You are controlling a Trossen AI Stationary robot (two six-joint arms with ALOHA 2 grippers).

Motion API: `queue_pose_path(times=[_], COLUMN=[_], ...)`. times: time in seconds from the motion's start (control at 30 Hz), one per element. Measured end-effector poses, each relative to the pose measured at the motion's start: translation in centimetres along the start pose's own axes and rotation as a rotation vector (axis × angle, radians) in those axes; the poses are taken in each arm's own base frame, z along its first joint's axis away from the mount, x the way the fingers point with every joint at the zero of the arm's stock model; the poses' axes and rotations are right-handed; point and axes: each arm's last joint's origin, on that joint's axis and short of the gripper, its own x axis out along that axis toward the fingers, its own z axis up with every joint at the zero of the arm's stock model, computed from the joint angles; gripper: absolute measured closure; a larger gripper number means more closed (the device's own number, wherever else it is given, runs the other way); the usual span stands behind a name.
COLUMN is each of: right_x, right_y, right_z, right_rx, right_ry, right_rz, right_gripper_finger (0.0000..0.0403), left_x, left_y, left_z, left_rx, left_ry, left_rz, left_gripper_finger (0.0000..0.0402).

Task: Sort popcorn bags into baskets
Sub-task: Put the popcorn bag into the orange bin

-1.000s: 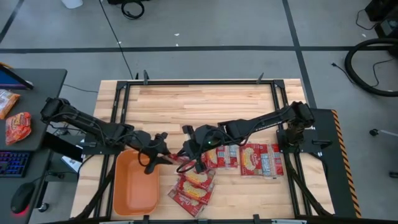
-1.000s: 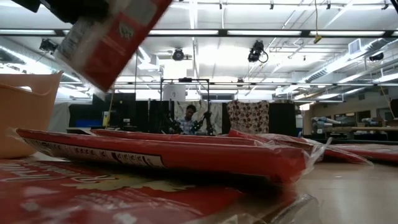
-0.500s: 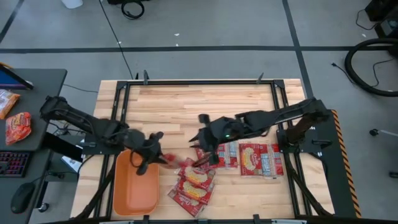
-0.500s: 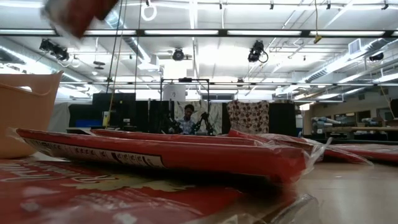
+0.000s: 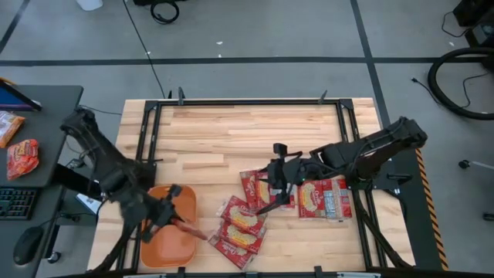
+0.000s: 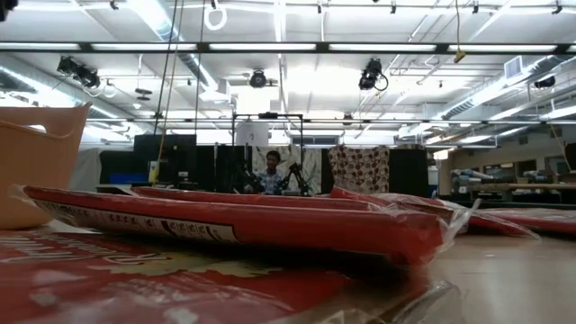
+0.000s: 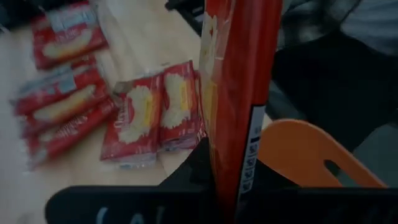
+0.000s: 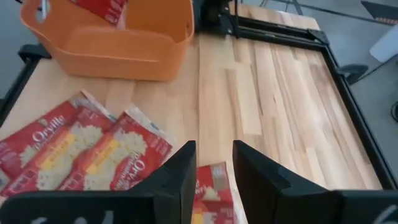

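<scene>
The left gripper hangs over the orange basket, its fingers clamped on one red popcorn bag held on edge above the basket's inside. The right gripper hovers beside the basket over the table, fingers parted and holding nothing, above the bags that lie flat in a loose cluster just beside the basket, with more bags beyond them, farther from the basket.
</scene>
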Motion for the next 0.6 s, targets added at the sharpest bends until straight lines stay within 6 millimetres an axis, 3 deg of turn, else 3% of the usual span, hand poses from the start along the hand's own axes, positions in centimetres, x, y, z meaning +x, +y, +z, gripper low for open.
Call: queue_pose_path(times=[0.23, 0.6], right_x=[0.4, 0.7], right_y=[0.3, -0.5], right_z=[-1.0, -0.2], right_rx=[0.026, 0.069], right_ry=[-0.028, -0.099], right_rz=[0.006, -0.013], right_gripper_finger=[0.0293, 0.0293], left_x=[0.2, 3.9], left_y=[-3.1, -6.6], left_z=[-0.7, -3.4], left_rx=[0.282, 0.380], left_ry=[0.172, 0.615], left_rz=[0.044, 0.014], left_gripper_finger=[0.0379, 0.0357])
